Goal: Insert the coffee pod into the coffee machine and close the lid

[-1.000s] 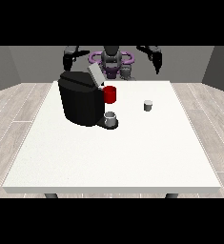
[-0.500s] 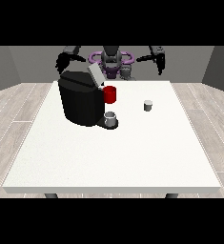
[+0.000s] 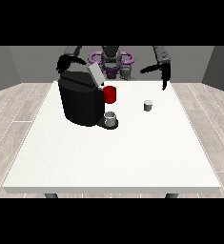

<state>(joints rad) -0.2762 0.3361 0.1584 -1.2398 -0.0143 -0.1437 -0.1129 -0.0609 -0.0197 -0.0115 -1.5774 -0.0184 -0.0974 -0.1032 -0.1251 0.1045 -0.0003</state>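
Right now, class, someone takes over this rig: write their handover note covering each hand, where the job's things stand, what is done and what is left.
Hand at the view's right: raised above the table's far edge, holding nothing.
Hand at the view's left: up behind the coffee machine, holding nothing.
Coffee pod: upright on the table, right of the machine, untouched.
Lid: tilted open.
Done: nothing yet.
Left: grasp pod, insert it, close lid.
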